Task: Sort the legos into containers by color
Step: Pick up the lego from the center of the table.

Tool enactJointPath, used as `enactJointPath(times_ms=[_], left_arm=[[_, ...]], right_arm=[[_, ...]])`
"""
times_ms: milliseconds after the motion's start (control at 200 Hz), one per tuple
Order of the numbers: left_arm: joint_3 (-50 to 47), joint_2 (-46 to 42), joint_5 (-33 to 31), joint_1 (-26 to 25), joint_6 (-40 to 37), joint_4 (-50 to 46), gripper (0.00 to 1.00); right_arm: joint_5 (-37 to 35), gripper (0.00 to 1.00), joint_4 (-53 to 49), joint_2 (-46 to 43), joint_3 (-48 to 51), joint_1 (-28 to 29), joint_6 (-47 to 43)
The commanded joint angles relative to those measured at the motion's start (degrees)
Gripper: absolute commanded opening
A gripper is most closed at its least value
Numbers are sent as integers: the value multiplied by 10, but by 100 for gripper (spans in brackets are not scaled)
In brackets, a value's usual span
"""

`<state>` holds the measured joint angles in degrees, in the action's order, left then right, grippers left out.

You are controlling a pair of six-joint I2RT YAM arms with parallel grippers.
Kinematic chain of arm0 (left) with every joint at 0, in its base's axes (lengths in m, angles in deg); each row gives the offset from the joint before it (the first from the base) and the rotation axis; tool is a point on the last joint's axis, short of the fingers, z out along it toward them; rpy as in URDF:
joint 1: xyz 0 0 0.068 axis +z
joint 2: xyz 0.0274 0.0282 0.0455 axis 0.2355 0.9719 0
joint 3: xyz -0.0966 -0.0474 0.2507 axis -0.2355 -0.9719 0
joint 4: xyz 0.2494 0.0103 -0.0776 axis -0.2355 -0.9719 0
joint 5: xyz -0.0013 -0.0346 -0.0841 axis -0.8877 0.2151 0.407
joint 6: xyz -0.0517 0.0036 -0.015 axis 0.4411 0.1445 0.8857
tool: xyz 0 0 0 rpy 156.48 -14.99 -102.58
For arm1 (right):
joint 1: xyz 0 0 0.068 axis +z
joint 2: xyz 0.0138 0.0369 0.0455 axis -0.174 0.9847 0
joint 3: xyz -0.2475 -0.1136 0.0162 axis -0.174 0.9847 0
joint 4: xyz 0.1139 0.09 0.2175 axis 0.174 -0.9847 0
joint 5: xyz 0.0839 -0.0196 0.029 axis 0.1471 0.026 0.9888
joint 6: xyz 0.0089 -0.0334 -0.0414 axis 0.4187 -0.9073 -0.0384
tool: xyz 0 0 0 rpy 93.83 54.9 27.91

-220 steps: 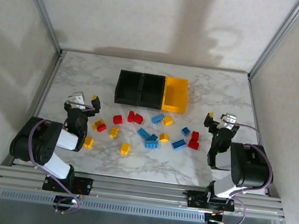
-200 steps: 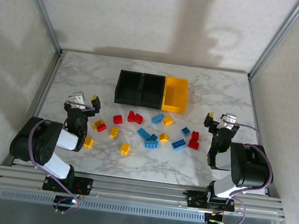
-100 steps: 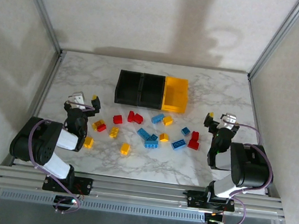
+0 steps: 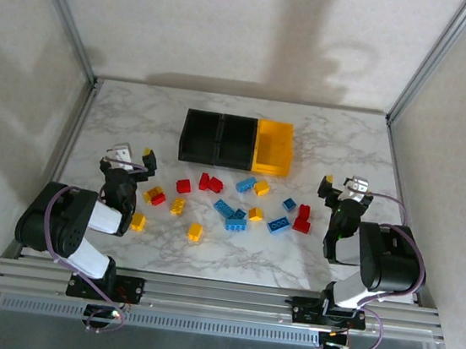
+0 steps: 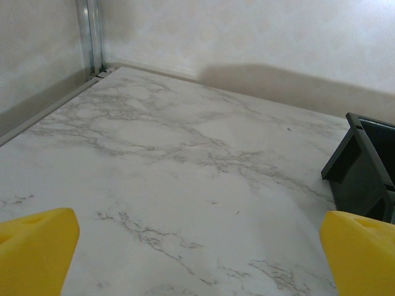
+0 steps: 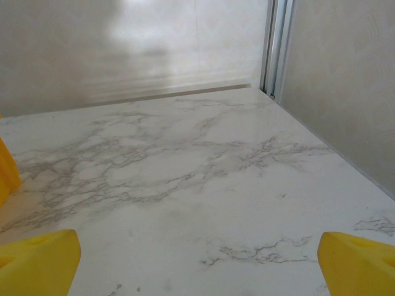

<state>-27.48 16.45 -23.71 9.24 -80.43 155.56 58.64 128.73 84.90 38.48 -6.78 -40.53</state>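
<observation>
Several red, blue and yellow legos (image 4: 234,218) lie scattered across the middle of the marble table (image 4: 347,146), between the two arms. The containers stand in a row behind them: two black bins (image 4: 219,138) and a yellow bin (image 4: 273,147). My left gripper (image 4: 131,159) rests folded back at the left, open, with only bare table between its yellow fingertips (image 5: 37,246). A corner of a black bin (image 5: 364,166) is at the right of the left wrist view. My right gripper (image 4: 341,186) sits at the right, also open over bare marble, its yellow fingertips (image 6: 358,262) far apart.
Metal frame posts (image 4: 62,9) and pale walls close in the table on three sides. A rail (image 4: 218,296) runs along the near edge under the arm bases. Bare marble lies behind the bins and near both side walls.
</observation>
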Motion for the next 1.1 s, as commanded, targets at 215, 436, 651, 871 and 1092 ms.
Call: enactJointPath(times_ms=[215, 436, 651, 871, 1092], left_arm=[[43, -45, -7, 7, 1, -92, 99], [107, -140, -14, 5, 24, -232, 99], [206, -182, 106, 61, 299, -422, 100], [227, -170, 251, 23, 361, -490, 100], [218, -194, 276, -105, 348, -568, 93]], right_arm=[[-11, 99, 10, -26, -1, 10, -8], [-22, 99, -231, -173, -108, 23, 34], [232, 96, -537, -209, -266, -70, 295], [349, 87, -633, -208, -308, -75, 337], [302, 64, -857, -178, -374, -21, 246]])
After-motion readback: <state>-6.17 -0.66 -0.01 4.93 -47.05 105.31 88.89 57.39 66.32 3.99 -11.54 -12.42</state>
